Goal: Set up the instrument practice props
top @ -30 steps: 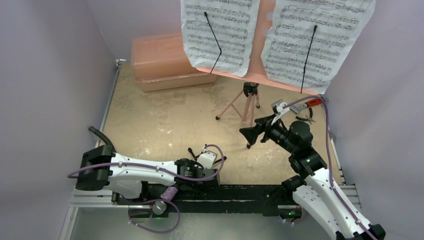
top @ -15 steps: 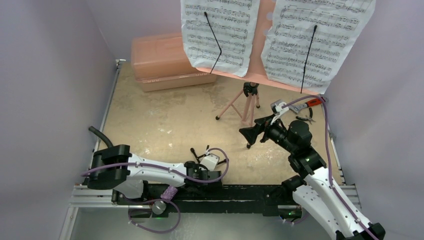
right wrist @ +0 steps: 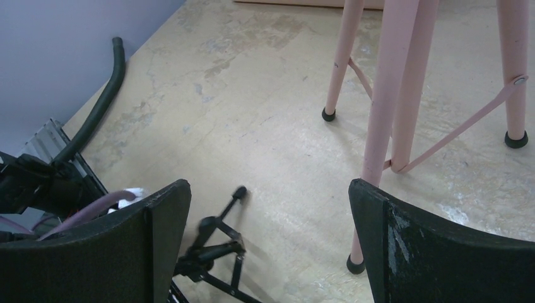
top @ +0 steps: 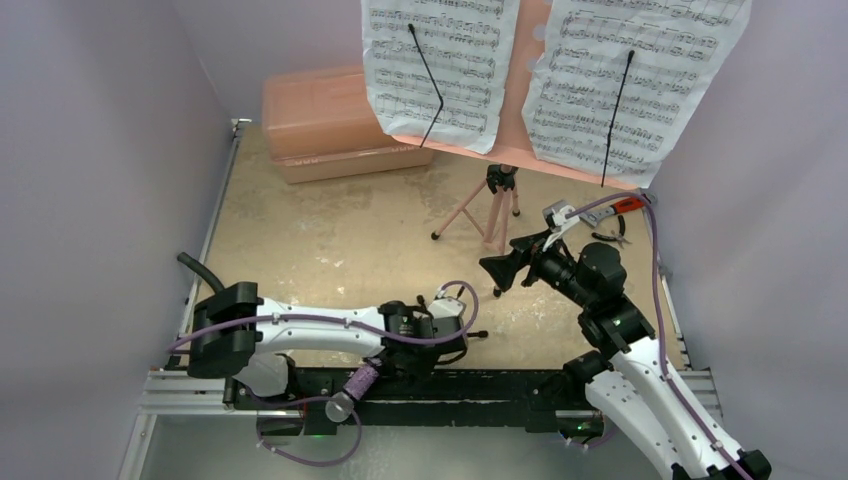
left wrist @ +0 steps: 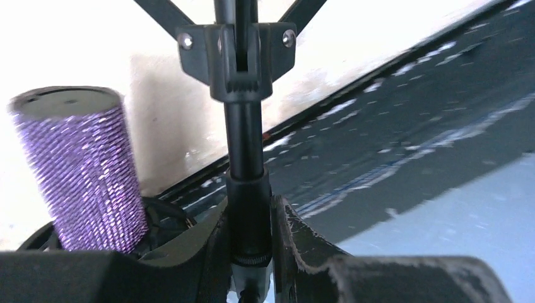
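Mic stand: a slim black stem with a hinged hub from which thin legs spread. It sits low over the near edge of the table, and the left gripper is clamped on the stem well away from the hub. The glittery purple microphone has a flat grey end and is held tilted above the rail beside the left arm. The pink music stand is on its tripod just right of the centre of the table, with two sheets of printed music pinned by black wire arms.

The left wrist view cuts off the mic stand's legs, and from above the wrist covers most of the stand. The gripper body hides the microphone's lower part, so I cannot tell whether the two touch. The tops of the sheets run out of the overhead view.

The right gripper hangs with its fingers wide apart, holding nothing, near the pink legs. A salmon case sits at the far left, a red-handled tool by the right wall and a black hose along the left edge.
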You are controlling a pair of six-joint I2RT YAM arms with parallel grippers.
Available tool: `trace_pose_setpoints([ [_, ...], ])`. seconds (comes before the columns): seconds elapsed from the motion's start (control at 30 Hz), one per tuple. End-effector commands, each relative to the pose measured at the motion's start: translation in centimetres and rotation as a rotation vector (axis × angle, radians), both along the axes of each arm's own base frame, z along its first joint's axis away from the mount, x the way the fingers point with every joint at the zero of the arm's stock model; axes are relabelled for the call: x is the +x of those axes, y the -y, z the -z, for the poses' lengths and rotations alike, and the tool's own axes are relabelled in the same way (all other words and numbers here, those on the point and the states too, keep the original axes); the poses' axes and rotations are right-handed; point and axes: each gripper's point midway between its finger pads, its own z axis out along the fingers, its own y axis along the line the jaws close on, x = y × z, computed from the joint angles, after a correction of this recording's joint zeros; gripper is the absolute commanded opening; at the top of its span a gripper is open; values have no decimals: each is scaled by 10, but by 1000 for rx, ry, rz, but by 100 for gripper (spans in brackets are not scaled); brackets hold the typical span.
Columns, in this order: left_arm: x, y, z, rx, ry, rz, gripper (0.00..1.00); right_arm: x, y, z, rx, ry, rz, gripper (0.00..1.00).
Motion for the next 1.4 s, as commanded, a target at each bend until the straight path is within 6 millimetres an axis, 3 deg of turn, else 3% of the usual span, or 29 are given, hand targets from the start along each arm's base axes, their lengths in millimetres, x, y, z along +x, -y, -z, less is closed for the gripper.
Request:
trace_pose_setpoints([
  [0.0,-1,38,-41,-159,-137,39,0,0,1,-18,20,52,2,98],
  [0.17,15,54,-80,-300,-198,-14,0,-1,2,-19,21,55,5,98],
  [0.37,29,67,-114,-489,-293,-95,0,-4,-1,-22,25,71,-17,98],
  [0.5,34,72,-127,-593,-357,-132,0,-12,-9,-23,37,83,-84,98],
  [0.7,35,73,-131,-692,-471,-192,0,-30,-24,-20,56,98,-233,95],
  [0.93,49,77,-160,-810,-536,-262,0,-51,-36,-17,65,136,-386,89],
  [1.07,50,82,-172,-839,-595,-283,0,-57,-43,-14,76,130,-457,83],
  [1.37,55,86,-184,-857,-593,-274,0,-52,-51,-2,89,52,-489,58],
])
